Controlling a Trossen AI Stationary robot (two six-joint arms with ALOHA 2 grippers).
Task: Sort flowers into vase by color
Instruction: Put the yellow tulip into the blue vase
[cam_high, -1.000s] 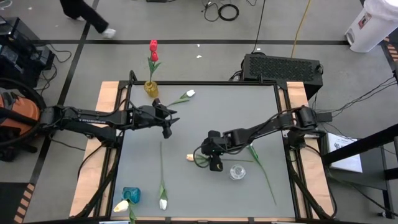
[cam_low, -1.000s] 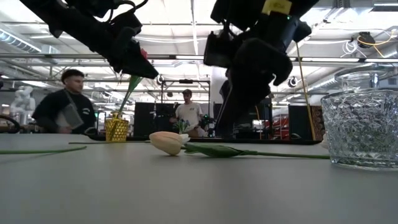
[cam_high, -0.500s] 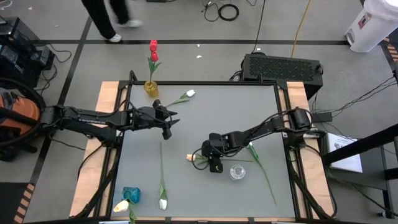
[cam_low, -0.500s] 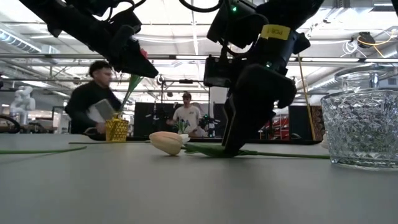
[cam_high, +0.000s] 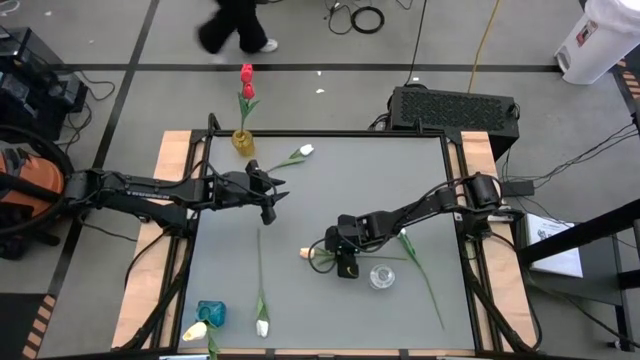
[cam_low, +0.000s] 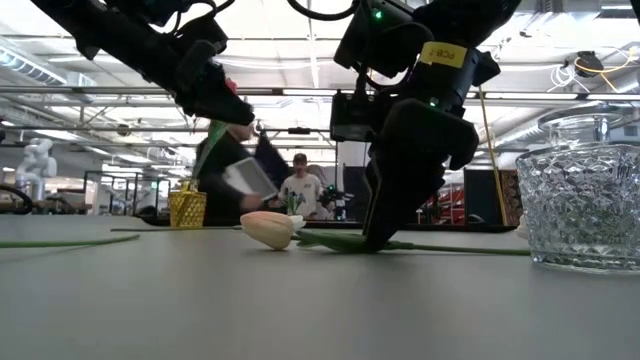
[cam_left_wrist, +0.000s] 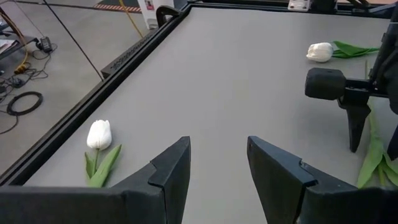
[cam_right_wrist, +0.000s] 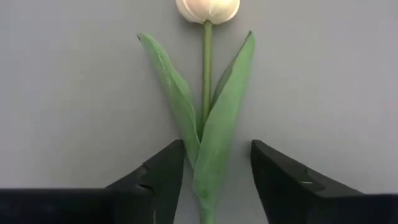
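A cream tulip (cam_right_wrist: 207, 9) lies flat on the grey table (cam_high: 400, 170), head toward the left edge, stem (cam_high: 375, 257) running right. My right gripper (cam_right_wrist: 217, 155) points steeply down over it, open, one finger on each side of the stem and its leaves (cam_right_wrist: 214, 149), fingertips down at the tabletop (cam_low: 385, 238). My left gripper (cam_high: 272, 200) hangs open above the far-left part of the table, nothing between its fingers (cam_left_wrist: 168, 168). Red tulips (cam_high: 247, 80) stand in a yellow vase (cam_high: 243, 140).
A clear glass vase (cam_high: 381, 276) stands just near-right of my right gripper. A blue vase (cam_high: 210, 313) with a yellowish tulip (cam_high: 195, 330) sits at the near left. White tulips lie at the far edge (cam_high: 305, 150) and near edge (cam_high: 262, 327); another stem (cam_high: 425, 285) lies right.
My right gripper has come down onto the cream tulip's stem, its fingertips now at the table on both sides of it. The tulip has not moved. A person has walked past behind the table.
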